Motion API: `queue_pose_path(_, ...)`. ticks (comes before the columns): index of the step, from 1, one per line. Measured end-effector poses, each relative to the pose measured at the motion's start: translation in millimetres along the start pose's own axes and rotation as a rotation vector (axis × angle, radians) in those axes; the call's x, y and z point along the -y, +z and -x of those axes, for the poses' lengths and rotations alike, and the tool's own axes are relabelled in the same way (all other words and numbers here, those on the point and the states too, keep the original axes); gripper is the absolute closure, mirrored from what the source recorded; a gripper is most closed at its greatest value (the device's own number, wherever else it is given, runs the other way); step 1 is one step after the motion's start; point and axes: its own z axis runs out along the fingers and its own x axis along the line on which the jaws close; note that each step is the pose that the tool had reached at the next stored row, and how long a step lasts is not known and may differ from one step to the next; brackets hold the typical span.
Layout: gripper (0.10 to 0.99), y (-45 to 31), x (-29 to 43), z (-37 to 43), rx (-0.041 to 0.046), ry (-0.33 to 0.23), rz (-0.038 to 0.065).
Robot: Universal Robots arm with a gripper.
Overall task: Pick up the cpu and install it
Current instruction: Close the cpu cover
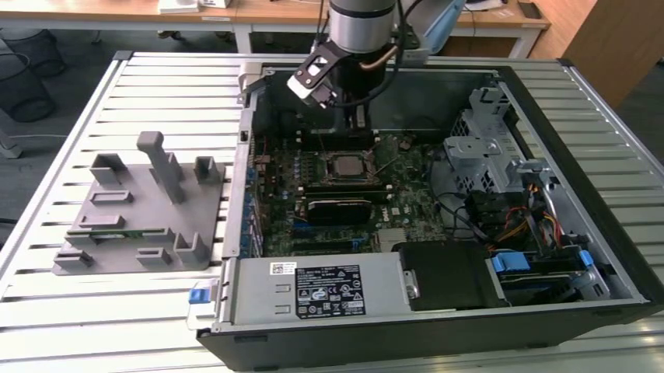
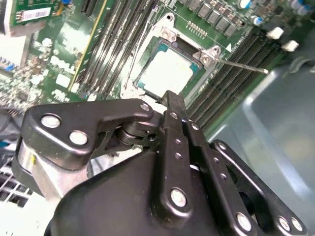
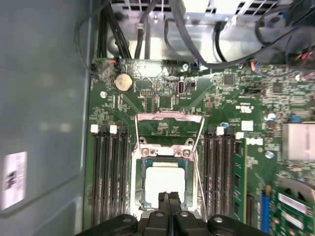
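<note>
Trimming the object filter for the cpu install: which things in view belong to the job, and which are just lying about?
Job:
- cpu, lying flat in the socket
- socket frame, swung open
- gripper, fingers together, just over the cpu

Lying about:
- grey fixture on the table
- coin battery
- power supply
- drive cage

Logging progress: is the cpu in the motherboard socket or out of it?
In. In both wrist views the cpu lies flat inside the socket frame, silvery top up, with the shut gripper just above it.
</note>
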Motion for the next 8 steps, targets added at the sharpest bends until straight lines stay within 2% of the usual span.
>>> queue_pose_path(3,0.98,-12.1,-0.6,0.0,-0.0001,0.0,0.0)
queue_pose_path(8,0.98,-12.0,-0.5,3.4,-0.0002,0.0,0.0)
